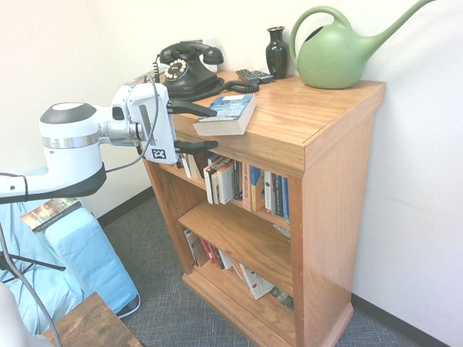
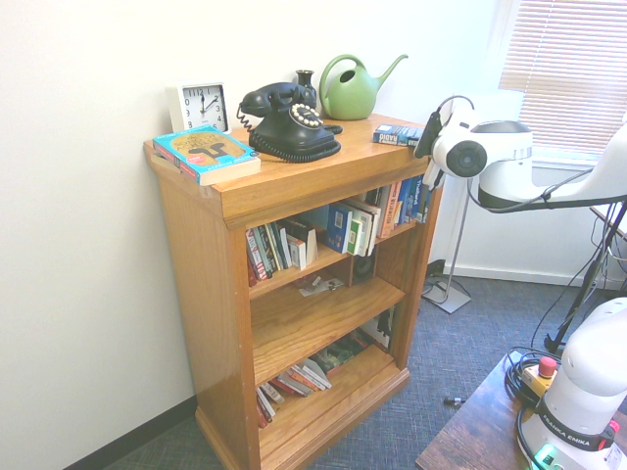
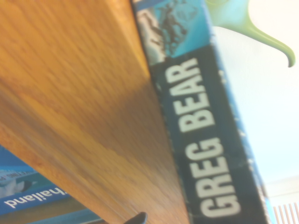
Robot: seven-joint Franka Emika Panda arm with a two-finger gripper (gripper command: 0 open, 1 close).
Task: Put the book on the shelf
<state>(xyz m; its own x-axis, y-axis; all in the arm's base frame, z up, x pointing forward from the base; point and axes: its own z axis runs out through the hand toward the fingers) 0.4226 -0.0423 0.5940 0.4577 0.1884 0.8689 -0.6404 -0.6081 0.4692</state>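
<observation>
Book's right in front of the gripper, but it sits skewed

The blue paperback (image 1: 226,110) is lying flat on top of the oak bookcase (image 1: 340,188), near the front edge. The gripper (image 1: 216,129) is spread wide, nothing in it, just off the book: book to its right in the first exterior view, to its left in the second. Fingers are roughly one above the other, with the lower one down by the front of the top board. The spine runs at a slant to that front edge, so imo the next move hangs on getting the fingers level with the book and lined up across its thickness. If it just pushes straight in, I'd worry about the lower finger hitting the wood. Only one arm here, so no picking sides.
</observation>
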